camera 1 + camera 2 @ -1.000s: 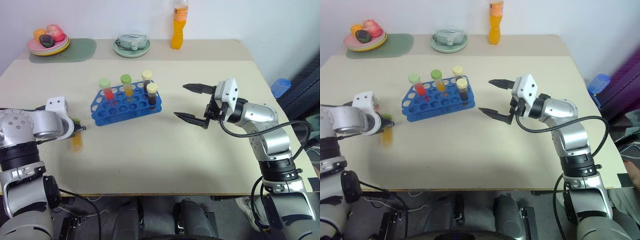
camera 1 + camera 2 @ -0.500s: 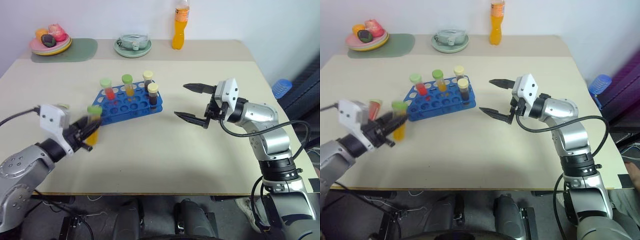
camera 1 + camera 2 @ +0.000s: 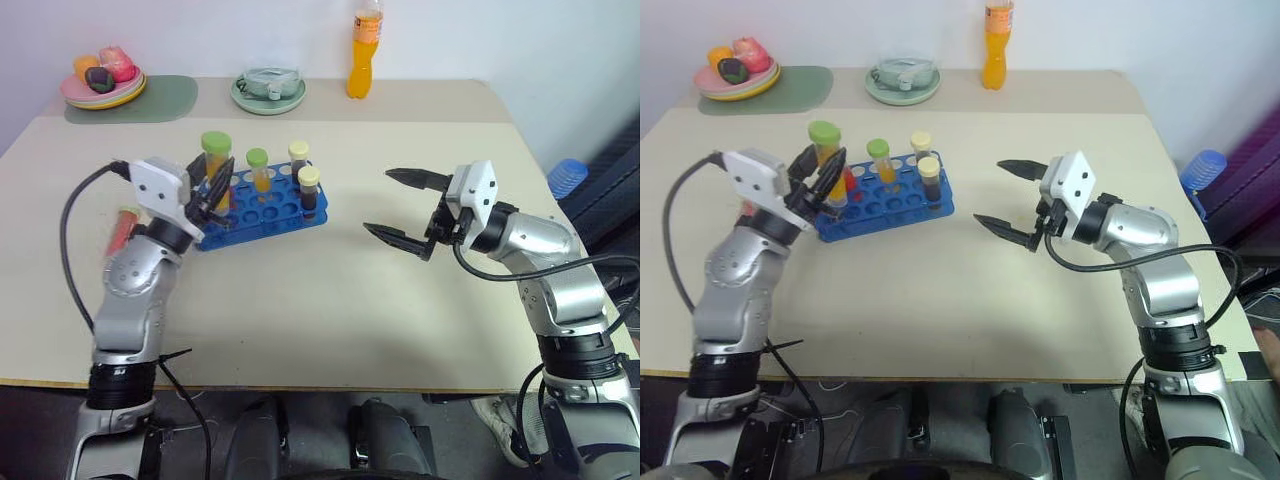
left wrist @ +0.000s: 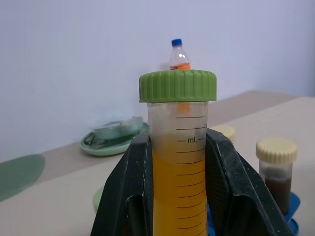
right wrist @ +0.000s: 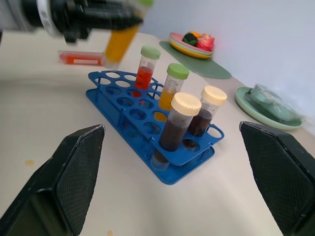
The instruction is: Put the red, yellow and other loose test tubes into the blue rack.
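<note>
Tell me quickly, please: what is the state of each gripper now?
Left gripper: shut on the green-capped tube of yellow liquid, held upright.
Right gripper: jaws open, holding nothing.

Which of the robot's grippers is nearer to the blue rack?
Left. The left gripper, shut on a yellow tube, hangs over the blue rack; the right gripper stands open, well off to its side.
</note>
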